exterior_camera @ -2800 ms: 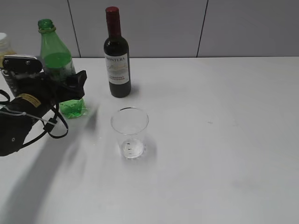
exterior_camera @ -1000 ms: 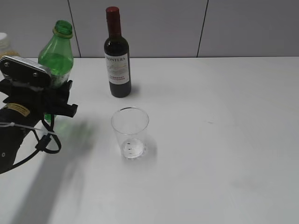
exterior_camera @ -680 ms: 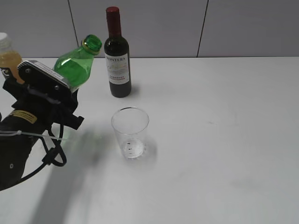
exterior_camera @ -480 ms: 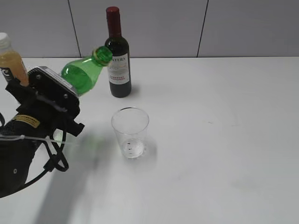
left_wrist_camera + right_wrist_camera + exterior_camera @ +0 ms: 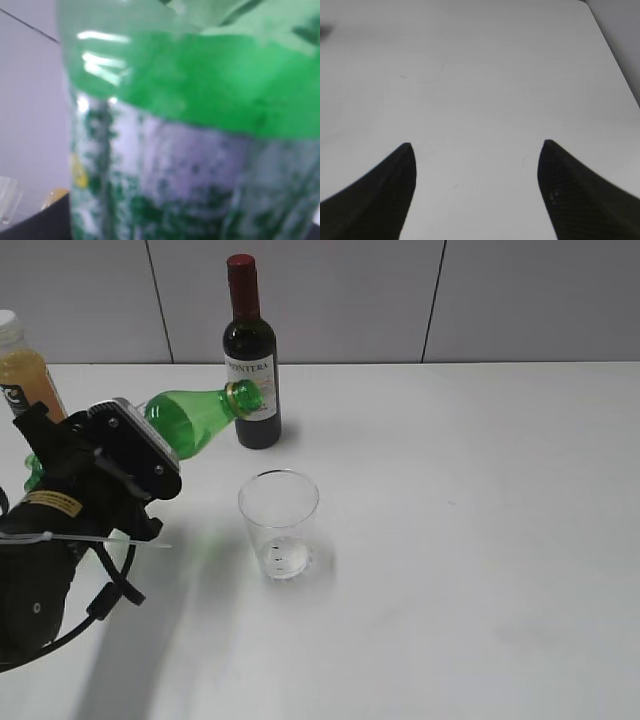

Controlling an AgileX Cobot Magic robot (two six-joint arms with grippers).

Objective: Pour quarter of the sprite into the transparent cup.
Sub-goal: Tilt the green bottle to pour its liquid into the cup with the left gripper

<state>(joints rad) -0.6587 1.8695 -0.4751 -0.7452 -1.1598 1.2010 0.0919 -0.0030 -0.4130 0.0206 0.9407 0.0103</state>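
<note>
The sprite [image 5: 195,418], a green plastic bottle with no cap, is held in the air by my left gripper [image 5: 100,455] and tilted almost level, its open mouth [image 5: 247,397] pointing right, above and left of the transparent cup [image 5: 278,524]. The cup stands upright on the white table [image 5: 480,540] and looks nearly empty. In the left wrist view the sprite [image 5: 190,125] fills the frame, blurred, with its label close up; the fingers are hidden. My right gripper [image 5: 475,145] is open over bare table and does not show in the exterior view.
A dark wine bottle [image 5: 251,360] with a red cap stands just behind the sprite's mouth. An orange juice bottle [image 5: 22,365] with a white cap stands at the far left behind my left arm. Grey wall panels run along the table's back edge.
My left gripper has lifted the sprite off the table and tipped it from upright to almost level, its mouth swinging right and down towards the cup. The cup and wine bottle have not moved.
</note>
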